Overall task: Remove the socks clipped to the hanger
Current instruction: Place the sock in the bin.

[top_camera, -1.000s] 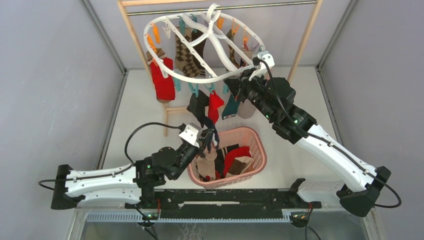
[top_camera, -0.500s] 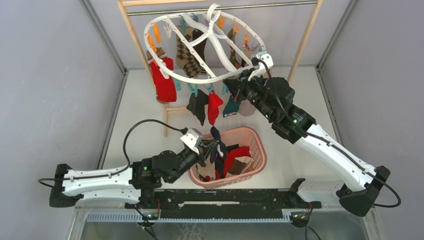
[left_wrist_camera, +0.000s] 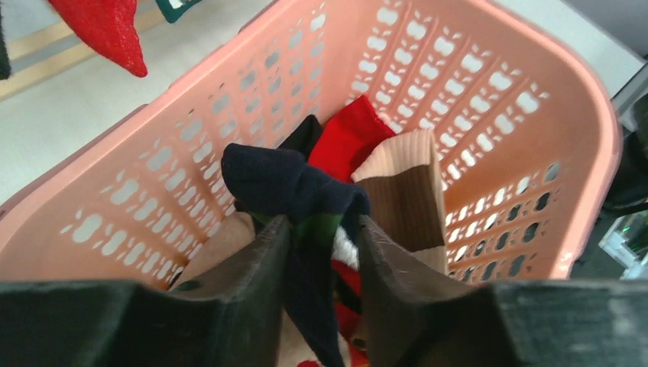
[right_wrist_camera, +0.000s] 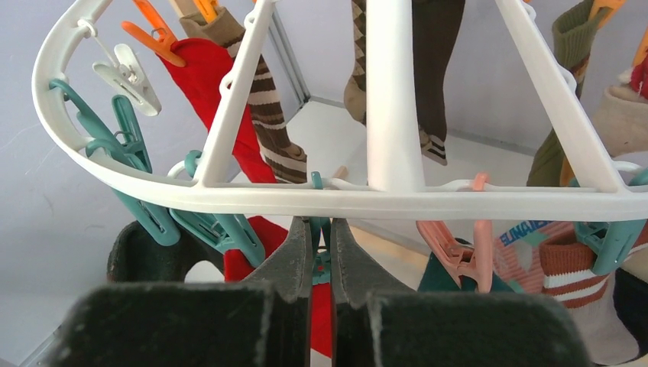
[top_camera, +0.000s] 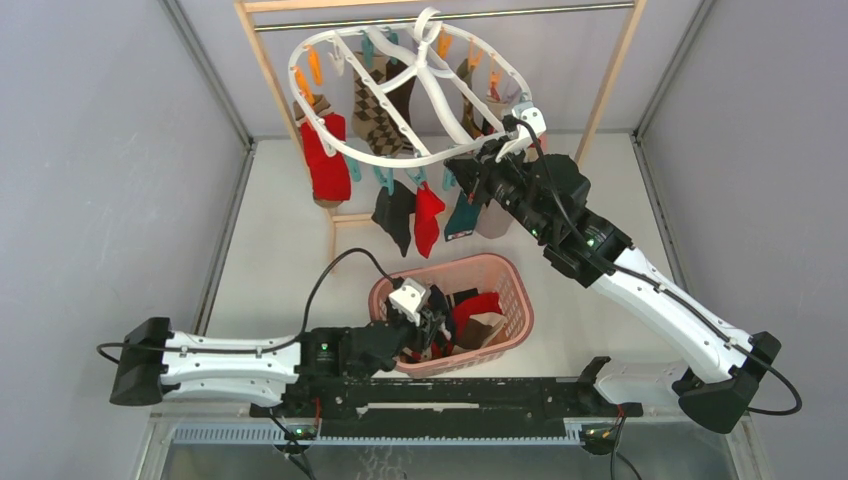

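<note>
Left fingers (left_wrist_camera: 256, 283) are letting go of a navy sock (left_wrist_camera: 283, 180) over the pink basket (left_wrist_camera: 474, 84) — right fingers (right_wrist_camera: 294, 256) are squeezing a teal clip (right_wrist_camera: 321, 264) on the hanger (right_wrist_camera: 390, 115); a hanging sock (right_wrist_camera: 527, 233) is showing illegible lettering.

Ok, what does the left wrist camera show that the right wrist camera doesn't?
Only the left wrist view shows the pink basket. The left gripper is opening around a navy sock over a red sock and a tan-and-brown sock lying inside.

Only the right wrist view shows the white hanger, its striped sock, and the right gripper shut on a teal clip at the rim.

Both show a hanging red sock, possibly not the same one, and the pale table.
</note>
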Robot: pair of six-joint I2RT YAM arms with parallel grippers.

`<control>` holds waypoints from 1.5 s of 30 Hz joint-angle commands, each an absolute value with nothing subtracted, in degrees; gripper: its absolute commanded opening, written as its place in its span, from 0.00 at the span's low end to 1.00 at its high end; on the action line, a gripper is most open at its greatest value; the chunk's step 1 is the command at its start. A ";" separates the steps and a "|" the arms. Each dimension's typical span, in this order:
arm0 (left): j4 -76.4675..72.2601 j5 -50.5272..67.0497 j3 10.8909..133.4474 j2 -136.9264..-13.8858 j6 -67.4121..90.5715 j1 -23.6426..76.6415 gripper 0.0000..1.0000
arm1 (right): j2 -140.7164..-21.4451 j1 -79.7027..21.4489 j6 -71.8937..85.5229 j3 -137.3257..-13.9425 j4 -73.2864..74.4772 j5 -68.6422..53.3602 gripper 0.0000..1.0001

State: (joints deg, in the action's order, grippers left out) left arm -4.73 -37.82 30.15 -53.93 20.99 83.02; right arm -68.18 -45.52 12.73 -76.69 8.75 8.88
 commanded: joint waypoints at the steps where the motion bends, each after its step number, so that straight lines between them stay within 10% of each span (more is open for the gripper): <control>1: -6.53 -39.90 28.61 -54.57 25.21 83.28 0.50 | -66.68 -45.37 12.83 -79.28 8.44 7.87 0.05; 7: -4.70 -41.19 29.02 -52.54 25.06 83.23 0.98 | -66.70 -45.44 13.16 -79.33 8.70 7.50 0.09; 24: -3.27 -42.26 29.27 -49.04 23.77 83.30 0.99 | -63.77 -45.02 13.71 -74.55 10.05 8.35 0.56; 45: -0.76 -42.19 30.22 -46.00 23.94 83.40 1.00 | -50.02 -30.39 19.01 -57.50 10.81 2.33 0.61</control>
State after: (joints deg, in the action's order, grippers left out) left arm -0.91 -40.95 28.93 -47.55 24.43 83.02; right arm -49.87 -32.29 16.99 -59.42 12.58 4.93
